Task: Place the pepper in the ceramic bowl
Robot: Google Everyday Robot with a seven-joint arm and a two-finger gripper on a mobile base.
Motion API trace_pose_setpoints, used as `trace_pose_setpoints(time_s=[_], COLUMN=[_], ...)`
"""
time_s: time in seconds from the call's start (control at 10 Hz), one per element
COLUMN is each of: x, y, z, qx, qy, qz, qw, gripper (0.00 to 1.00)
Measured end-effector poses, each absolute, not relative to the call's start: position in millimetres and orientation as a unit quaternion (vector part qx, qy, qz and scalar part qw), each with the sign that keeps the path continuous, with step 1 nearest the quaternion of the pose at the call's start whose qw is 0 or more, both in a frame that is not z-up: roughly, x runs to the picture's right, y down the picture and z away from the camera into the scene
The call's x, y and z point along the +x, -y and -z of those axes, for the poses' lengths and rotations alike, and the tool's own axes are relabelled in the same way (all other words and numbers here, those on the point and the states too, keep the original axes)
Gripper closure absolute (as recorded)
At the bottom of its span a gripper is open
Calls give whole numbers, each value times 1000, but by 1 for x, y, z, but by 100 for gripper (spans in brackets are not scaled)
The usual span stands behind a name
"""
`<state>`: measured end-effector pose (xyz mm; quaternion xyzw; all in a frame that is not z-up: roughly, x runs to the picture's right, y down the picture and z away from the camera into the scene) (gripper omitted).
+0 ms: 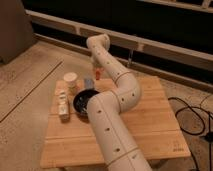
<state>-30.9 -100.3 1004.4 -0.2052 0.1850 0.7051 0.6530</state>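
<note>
In the camera view you see the gripper hanging under the far end of the white arm, above the back part of the wooden worktop. Its jaws are pressed together on the pepper, which shows as a small red-orange piece pointing down from them, in the air and apart from the wood. The ceramic bowl stands nearer to the camera, just beside the arm, and no pepper lies in it. A cream cup stands close behind the bowl. In my judgement the pick is done. What is left for you is to bring the pepper over the bowl, lower it and let it go.
</note>
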Motion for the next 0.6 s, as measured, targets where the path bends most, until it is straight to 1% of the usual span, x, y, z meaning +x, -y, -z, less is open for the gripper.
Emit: trace_pose_setpoints(time_s=[0.2, 0.4, 0.6], x=[-38, -64, -79], y=[97, 117, 139], z=[-1005, -990, -973], qx=[-209, -209, -192], qy=[-186, -165, -152], qz=[-708, -706, -697], qw=[649, 656, 674], gripper=[100, 100, 100])
